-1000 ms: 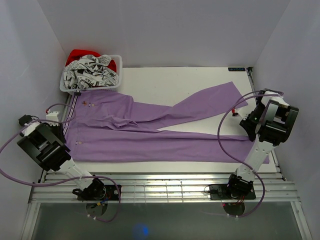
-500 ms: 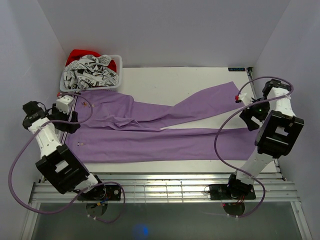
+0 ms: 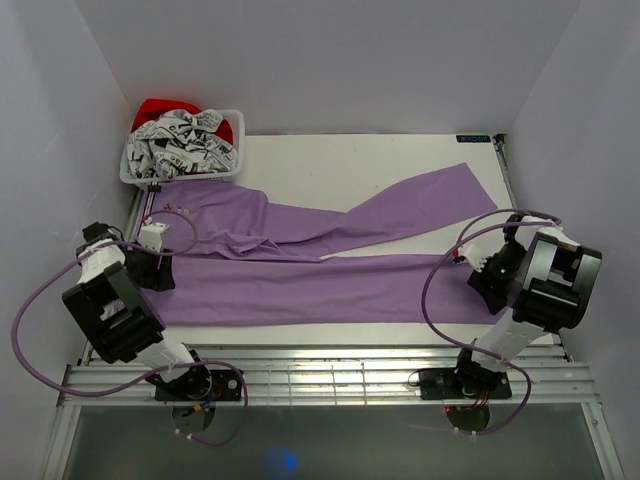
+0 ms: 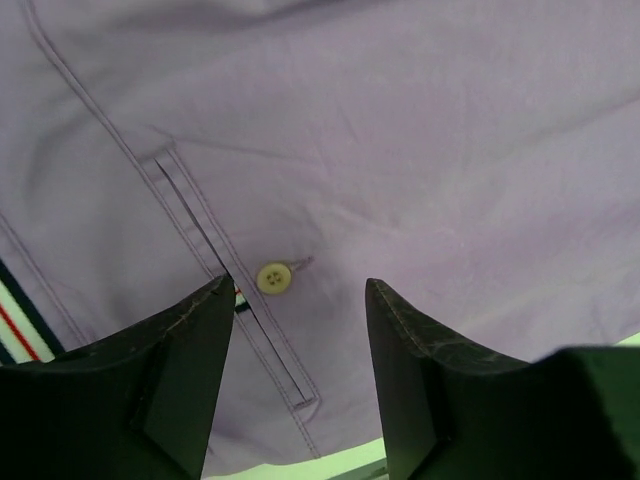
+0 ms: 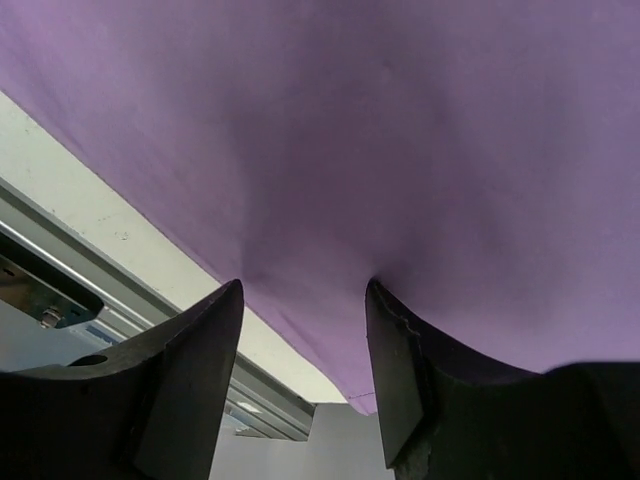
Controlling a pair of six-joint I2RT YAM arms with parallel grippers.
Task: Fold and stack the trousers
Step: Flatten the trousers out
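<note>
One trousers (image 3: 330,285) pair, crosswise, waistband (image 4: 14,328) left

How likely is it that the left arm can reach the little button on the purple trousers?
Likely yes: the left gripper hangs open over the trousers, the button sits between its fingers, and nothing covers it.

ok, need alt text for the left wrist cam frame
Lilac trousers fill the frame, with the left gripper open and its two dark fingers rising from the bottom edge. Between them sits a pale four-hole button beside a stitched pocket slit. A sliver of striped waistband shows at lower left.
</note>
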